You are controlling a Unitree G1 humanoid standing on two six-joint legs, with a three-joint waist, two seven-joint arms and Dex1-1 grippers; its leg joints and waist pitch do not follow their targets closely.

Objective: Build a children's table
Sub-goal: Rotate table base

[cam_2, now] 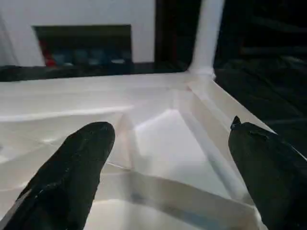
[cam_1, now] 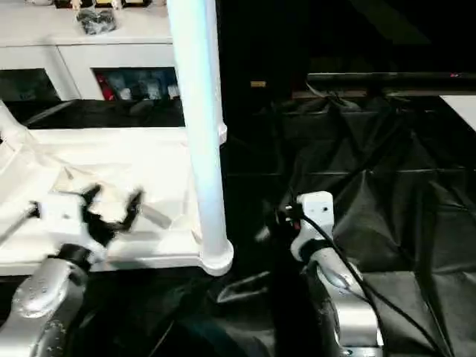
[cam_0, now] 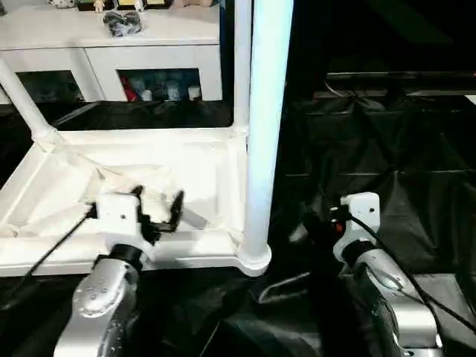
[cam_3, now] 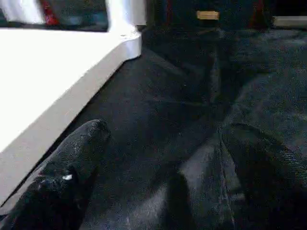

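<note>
The white plastic rectangular tabletop lies upside down on the black cloth-covered floor, its ribbed underside facing up and framed by a raised rim. Three long white tapered tube legs stand in its rounded corner sockets: the nearest leg rises upright from the near right corner, a second leg stands at the far right corner just behind it, and a third leg leans outward at the far left corner. The left gripper hangs over the near part of the underside, inside the rim, its two black fingers spread wide with nothing between them; in the left wrist view the ribs and the far right socket lie ahead of it. The right gripper sits beyond the tabletop's right edge, over the dark cloth, its fingers also wide apart and empty; in the right wrist view the tabletop's outer wall runs along one side, near but apart from one finger. To the right of the tabletop the wrinkled black cloth stretches open and bare. Behind the tabletop stands a white cabinet with glass doors, separated from the far rim by a strip of dark floor.
</note>
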